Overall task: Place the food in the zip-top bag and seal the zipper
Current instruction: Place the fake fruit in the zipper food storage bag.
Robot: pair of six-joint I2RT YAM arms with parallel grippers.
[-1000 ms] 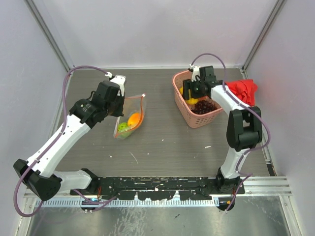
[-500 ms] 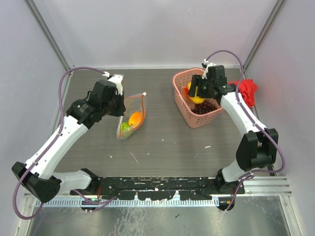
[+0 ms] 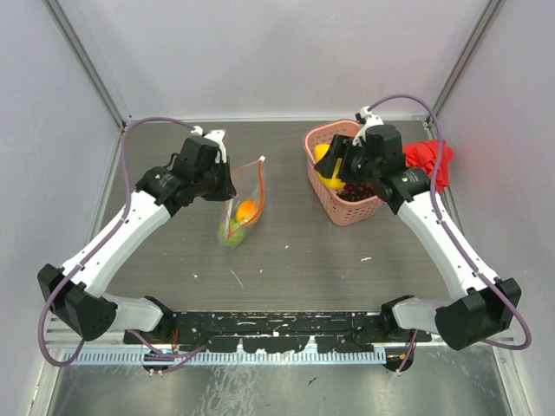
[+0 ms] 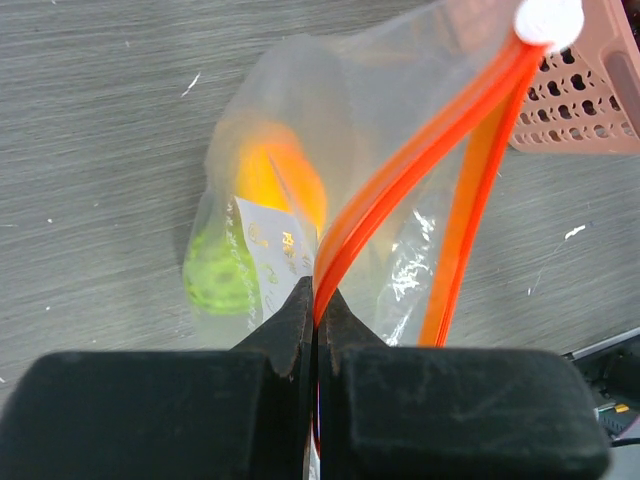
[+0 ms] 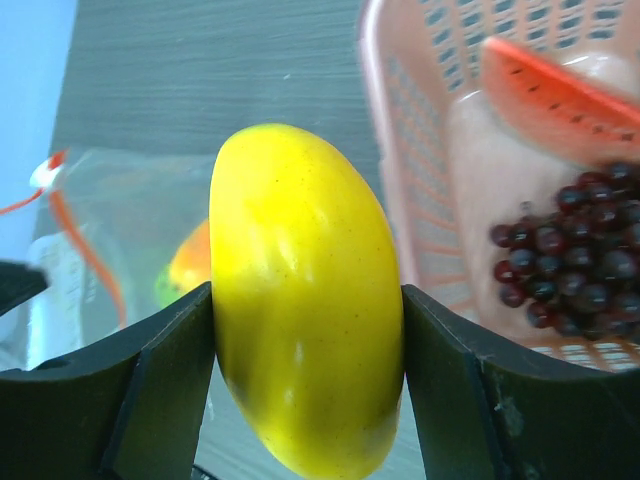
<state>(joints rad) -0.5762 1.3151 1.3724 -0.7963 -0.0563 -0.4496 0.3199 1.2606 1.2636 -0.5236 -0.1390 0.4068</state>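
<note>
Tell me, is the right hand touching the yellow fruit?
Touching. In the right wrist view, the right hand has both fingers pressed flat against the yellow fruit.

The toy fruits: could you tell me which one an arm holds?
The yellow piece, in the right gripper; orange and green are bagged, grapes lie in the basket.

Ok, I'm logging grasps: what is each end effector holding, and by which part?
Left end effector pinches the bag by its zipper strip; right end effector clamps the yellow fruit across its middle.
</note>
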